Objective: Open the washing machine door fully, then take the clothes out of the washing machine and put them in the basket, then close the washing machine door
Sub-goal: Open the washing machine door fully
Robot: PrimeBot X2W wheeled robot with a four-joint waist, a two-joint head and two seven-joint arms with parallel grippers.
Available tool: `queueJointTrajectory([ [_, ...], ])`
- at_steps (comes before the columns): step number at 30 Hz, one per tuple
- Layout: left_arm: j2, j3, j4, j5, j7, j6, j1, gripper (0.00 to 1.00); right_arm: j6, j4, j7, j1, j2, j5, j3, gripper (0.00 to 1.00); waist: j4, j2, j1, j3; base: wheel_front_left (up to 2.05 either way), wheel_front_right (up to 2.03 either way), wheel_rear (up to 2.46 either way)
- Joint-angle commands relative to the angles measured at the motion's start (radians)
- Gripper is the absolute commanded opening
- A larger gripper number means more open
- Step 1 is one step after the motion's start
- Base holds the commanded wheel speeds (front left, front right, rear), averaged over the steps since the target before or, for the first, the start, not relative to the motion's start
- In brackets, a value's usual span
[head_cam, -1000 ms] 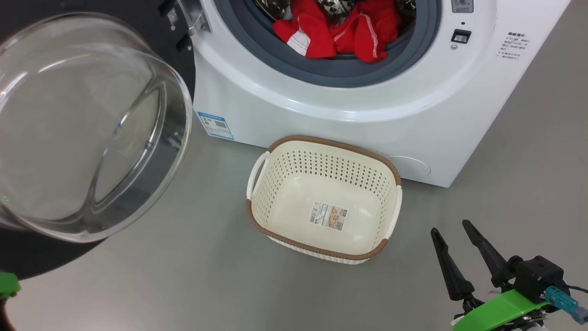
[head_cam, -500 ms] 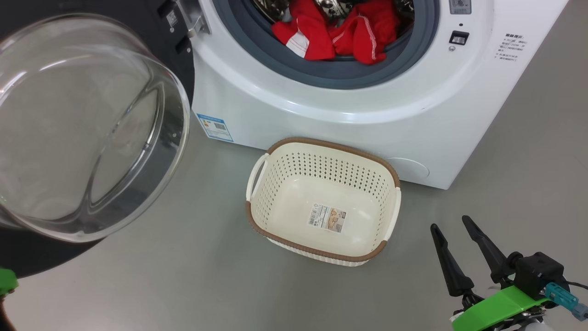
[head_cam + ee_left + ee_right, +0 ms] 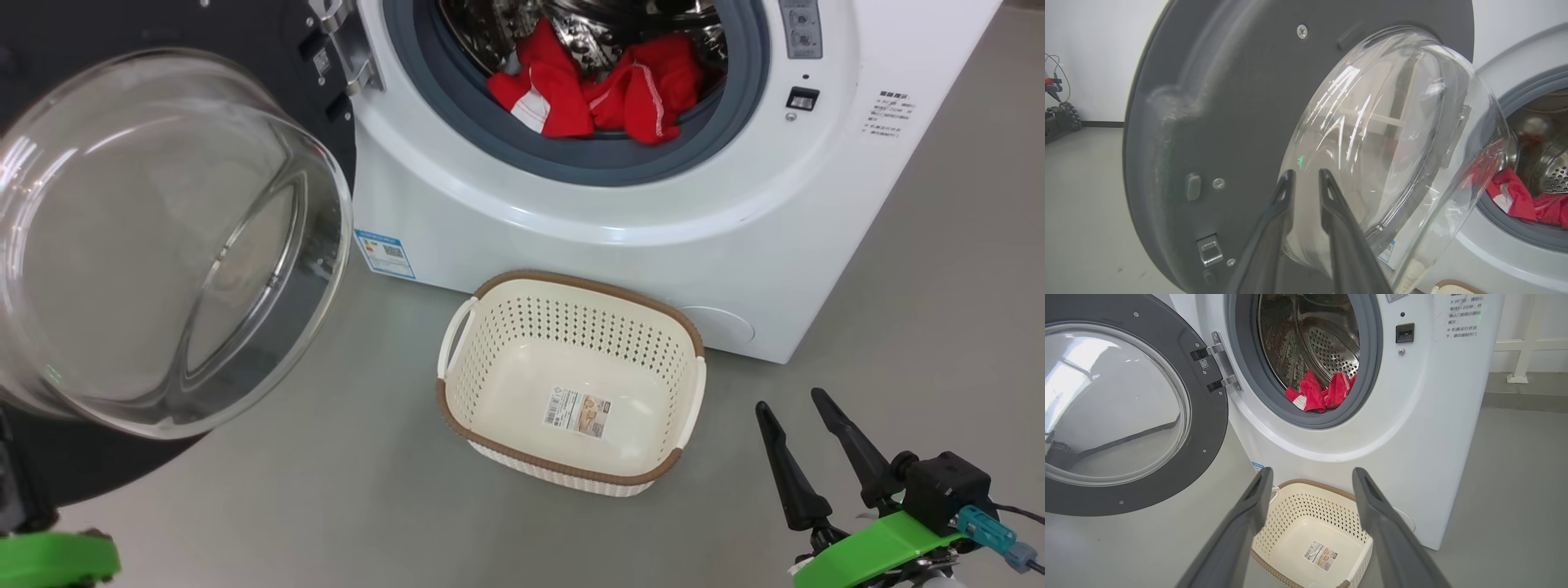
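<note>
- Washing machine door (image 3: 163, 245) swung wide open, left of the washing machine (image 3: 653, 212), glass bowl bulging toward the head camera.
- Left gripper (image 3: 1306, 174) close up against the door's inner side, tips in front of the lower part of the glass bowl.
- Fingers parted by a narrow gap, nothing pinched between them (contact with the glass: can't tell).
- Right gripper (image 3: 789, 400) spread wide, holding nothing, low over the grey floor (image 3: 326, 490), right of the basket (image 3: 563, 327) and apart from it.
- Clothes (image 3: 604, 98) inside the washer: red with white trim, bunched at the front of the steel drum, lower edge resting on the grey gasket.
- Basket upright on the floor just in front of the washer, below the drum opening, label sticker showing on its bare bottom.
</note>
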Motion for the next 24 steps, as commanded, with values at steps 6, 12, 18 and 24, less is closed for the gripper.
queueJointTrajectory([
  [6,0.017,-0.053,-0.099,-0.035,-0.005,0.001,0.102,1.00,0.008,-0.024,-0.010,-0.003,0.007,-0.009,0.019,1.00,-0.029,0.0000,0.0000,-0.024,0.00,0.00,0.00],
  [12,0.010,-0.091,-0.137,-0.057,-0.005,0.001,0.139,1.00,0.008,-0.026,-0.010,-0.005,0.012,-0.008,0.013,1.00,-0.063,0.0000,0.0000,-0.026,0.00,0.00,0.00],
  [18,0.006,-0.173,-0.168,-0.061,-0.005,0.001,0.173,1.00,0.008,-0.030,-0.010,-0.008,0.021,-0.009,0.000,1.00,-0.120,0.0000,0.0000,-0.026,0.00,0.00,0.00],
  [24,0.005,-0.270,-0.170,-0.062,-0.005,0.001,0.179,1.00,0.008,-0.033,-0.010,-0.012,0.027,-0.010,-0.022,1.00,-0.182,0.0000,0.0000,-0.015,0.00,0.00,0.00],
])
